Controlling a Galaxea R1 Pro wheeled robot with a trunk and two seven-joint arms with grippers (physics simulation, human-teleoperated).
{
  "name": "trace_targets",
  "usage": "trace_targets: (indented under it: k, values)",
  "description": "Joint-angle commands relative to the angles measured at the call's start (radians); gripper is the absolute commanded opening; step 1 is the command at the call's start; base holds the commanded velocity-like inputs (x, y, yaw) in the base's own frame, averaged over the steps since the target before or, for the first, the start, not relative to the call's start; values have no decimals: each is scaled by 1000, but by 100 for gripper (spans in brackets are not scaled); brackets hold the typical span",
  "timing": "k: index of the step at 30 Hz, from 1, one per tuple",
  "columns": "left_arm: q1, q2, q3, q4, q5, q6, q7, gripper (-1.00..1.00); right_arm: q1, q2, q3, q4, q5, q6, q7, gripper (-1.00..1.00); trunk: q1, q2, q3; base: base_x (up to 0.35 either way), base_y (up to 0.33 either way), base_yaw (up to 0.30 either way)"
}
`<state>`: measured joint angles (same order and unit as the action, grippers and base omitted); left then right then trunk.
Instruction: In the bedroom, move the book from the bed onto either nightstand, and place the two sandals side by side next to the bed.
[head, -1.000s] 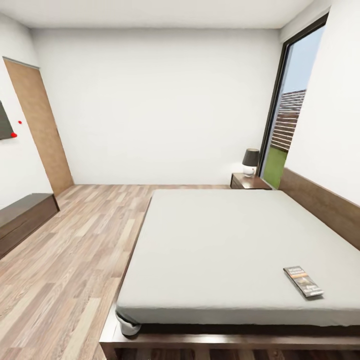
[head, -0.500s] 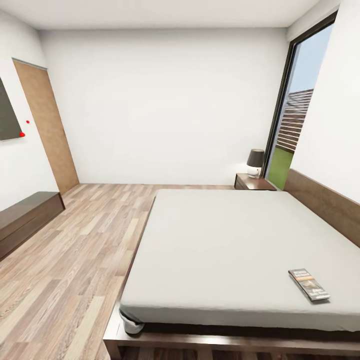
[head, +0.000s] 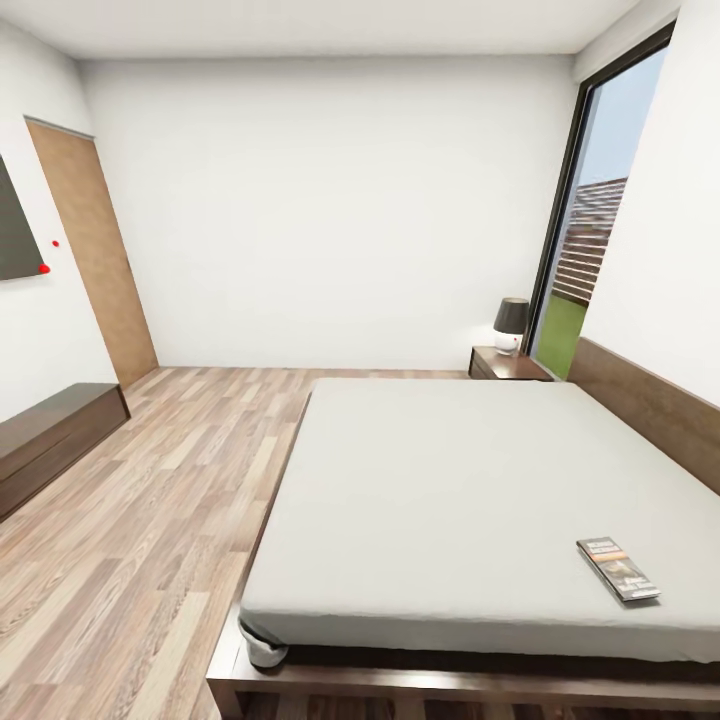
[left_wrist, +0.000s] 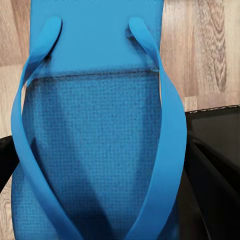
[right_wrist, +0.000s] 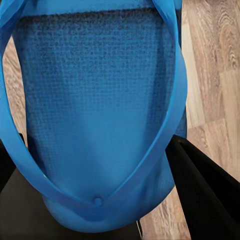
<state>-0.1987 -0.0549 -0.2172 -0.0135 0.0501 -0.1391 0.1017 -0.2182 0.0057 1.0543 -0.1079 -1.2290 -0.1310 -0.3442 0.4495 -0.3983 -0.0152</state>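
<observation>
two bright blue sandals fill the wrist cameras: one sandal (left_wrist: 95, 135) lies close under the left wrist camera with its straps meeting toward the near edge and its long axis running straight away from the lens over the wood-plank floor (left_wrist: 210, 50); the other sandal (right_wrist: 95, 115) sits the same way before the right wrist camera, toe-post stud nearest the lens. dark gripper parts flank each sandal, but whether either gripper is spread or pinching the sandal cannot be told.

from the head camera, the bed (head: 470, 490) with its grey mattress takes up the room from 3 to 6 o'clock. the book (head: 618, 569) lies flat on the mattress at about 4 o'clock, near the foot edge, its long axis slanting from 11 to 5 o'clock. a nightstand (head: 508, 364) carrying a lamp (head: 510, 324) stands beyond the bed beside the window (head: 590, 250). a wooden door (head: 95, 250) and a low dark cabinet (head: 50, 435) sit at 9 o'clock.
</observation>
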Motion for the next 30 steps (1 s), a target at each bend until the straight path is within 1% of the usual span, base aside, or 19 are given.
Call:
trace_targets:
  k: [1,30]
  values:
    - [-1,0,-8,1,5,-4,4,-100,0,-1,9,-1,-11,-4,-6,-100,1,-2,-2,0,0,0]
    - [-1,0,-10,2,5,-4,1,-100,2,0,8,-2,-10,-4,-6,-100,1,-2,-2,0,0,0]
